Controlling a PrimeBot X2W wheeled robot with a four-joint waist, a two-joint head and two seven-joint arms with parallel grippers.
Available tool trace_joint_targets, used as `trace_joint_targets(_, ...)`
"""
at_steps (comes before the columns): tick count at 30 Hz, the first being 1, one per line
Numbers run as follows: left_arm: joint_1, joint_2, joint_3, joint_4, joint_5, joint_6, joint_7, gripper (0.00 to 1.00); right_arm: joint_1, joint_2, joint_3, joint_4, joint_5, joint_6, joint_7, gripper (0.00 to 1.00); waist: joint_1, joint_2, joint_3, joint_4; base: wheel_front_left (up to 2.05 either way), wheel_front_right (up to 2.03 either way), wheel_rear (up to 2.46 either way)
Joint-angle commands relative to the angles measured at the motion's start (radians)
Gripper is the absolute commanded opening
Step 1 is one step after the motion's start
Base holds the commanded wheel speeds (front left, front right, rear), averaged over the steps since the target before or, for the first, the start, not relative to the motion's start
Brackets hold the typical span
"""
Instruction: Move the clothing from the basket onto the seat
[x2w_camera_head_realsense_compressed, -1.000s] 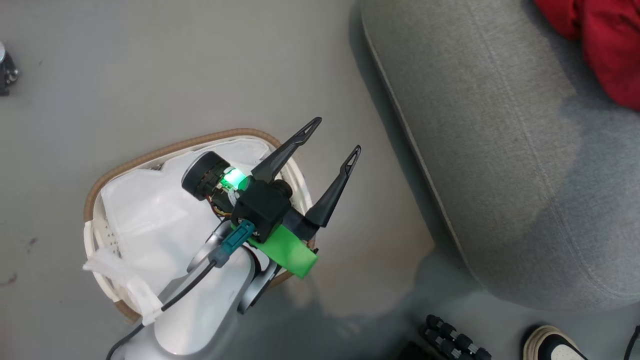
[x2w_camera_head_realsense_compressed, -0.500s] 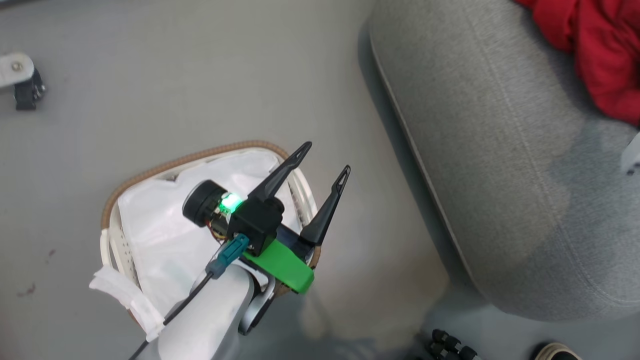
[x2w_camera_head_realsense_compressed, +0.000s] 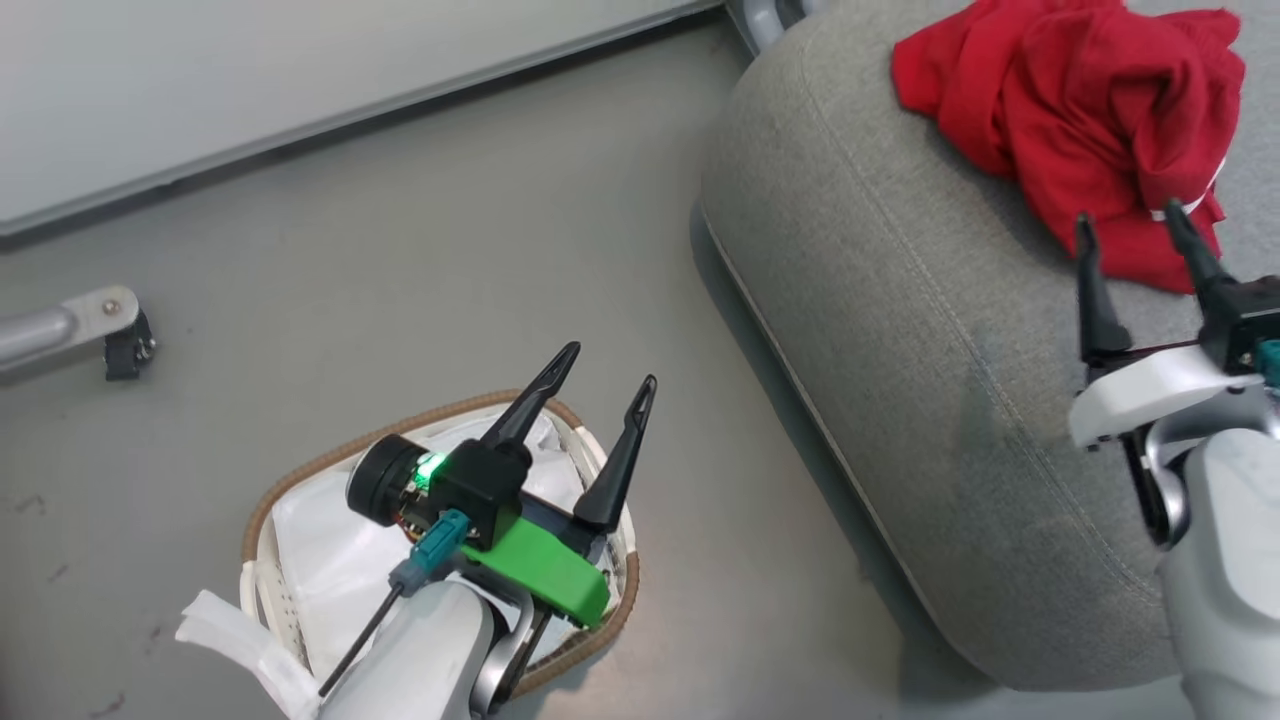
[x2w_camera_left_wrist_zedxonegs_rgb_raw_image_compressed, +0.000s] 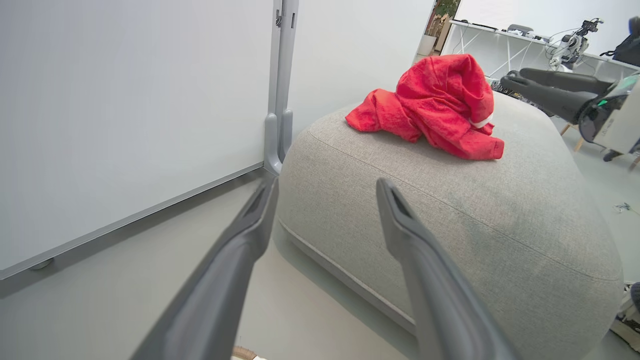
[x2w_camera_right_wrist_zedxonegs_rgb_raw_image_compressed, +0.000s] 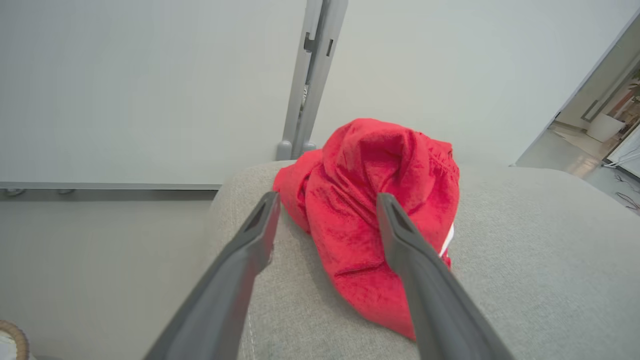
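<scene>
Treating the clothing as soft, light and limp, leaving it free on the seat, holding left gripper and right gripper spread wide, empty.

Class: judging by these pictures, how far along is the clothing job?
Done: bright red fabric clothing heaped on the large grey upholstered seat. In hand: nothing; left pincer and right pincer both open. Left: oval woven basket shows no red, though partly hidden.
</scene>
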Motion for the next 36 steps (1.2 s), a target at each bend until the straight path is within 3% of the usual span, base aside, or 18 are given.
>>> trace_joint_targets(1, 0.022, -0.001, 0.015, 0.004, 0.007, -0.003, 0.001, 1.00, 0.024, 0.010, 0.025, -0.013, 0.018, -0.001, 0.000, 1.00, 0.0000, 0.0000, -0.052, 0.017, 0.00, 0.00, 0.00)
trace_joint_targets(8, 0.048, -0.015, 0.116, 0.020, 0.032, -0.003, 0.001, 1.00, 0.047, 0.059, 0.122, -0.071, 0.075, -0.001, 0.000, 1.00, 0.0000, 0.0000, -0.089, 0.088, 0.00, 0.00, 0.00)
trace_joint_targets(24, 0.153, -0.053, 0.445, 0.081, 0.107, 0.004, 0.001, 1.00, 0.167, 0.133, 0.097, -0.080, 0.077, -0.001, 0.000, 1.00, 0.0000, 0.0000, -0.157, 0.279, 0.00, 0.00, 0.00)
trace_joint_targets(36, 0.269, -0.065, 0.572, 0.101, 0.124, 0.003, 0.001, 1.00, 0.258, 0.142, 0.097, -0.061, 0.070, -0.001, 0.000, 1.00, 0.0000, 0.0000, -0.211, 0.336, 0.00, 0.00, 0.00)
